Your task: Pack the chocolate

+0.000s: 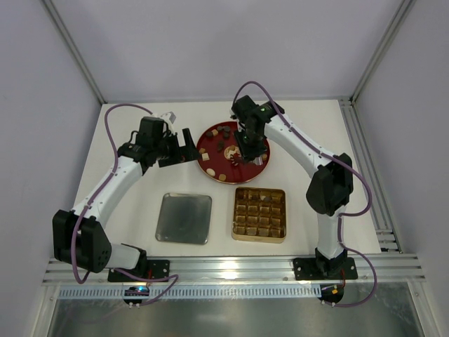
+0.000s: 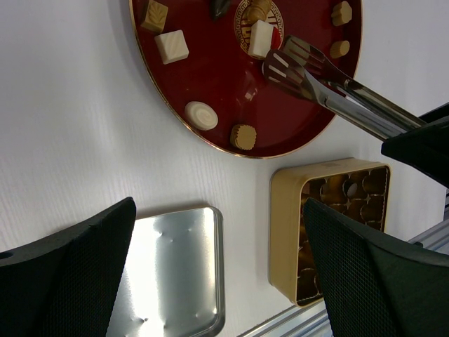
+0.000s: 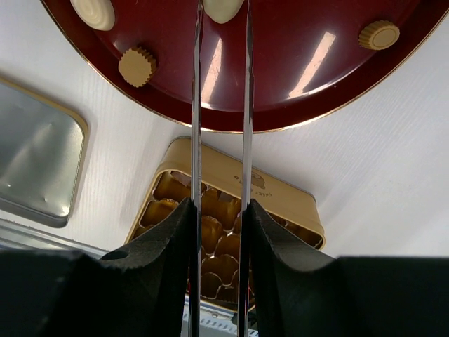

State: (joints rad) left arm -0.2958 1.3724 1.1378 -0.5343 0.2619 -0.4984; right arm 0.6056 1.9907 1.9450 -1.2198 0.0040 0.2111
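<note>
The chocolate lies scattered on a red plate [image 1: 210, 144] [image 2: 210, 70] [image 3: 280, 70]: a cream square [image 2: 172, 46], a cream round [image 2: 201, 115], a tan fluted piece [image 2: 243, 137] [image 3: 137, 67] and others. My right gripper [image 1: 247, 144] [image 3: 221, 210] is shut on metal tongs [image 2: 316, 74] [image 3: 196, 105]. The tong tips reach over the plate and stand on either side of a cream piece [image 2: 260, 38] [image 3: 223, 7]. Left of the plate, my left gripper [image 1: 184, 149] [image 2: 217, 210] hangs open with nothing between its fingers.
A gold gridded tin [image 1: 259, 214] [image 2: 287, 203] [image 3: 280, 193] with brown-gold cells sits in front of the plate. To its left lies a flat silver lid [image 1: 184, 217] [image 2: 175, 267] [image 3: 35, 161]. An aluminium rail [image 1: 224, 270] runs along the near table edge.
</note>
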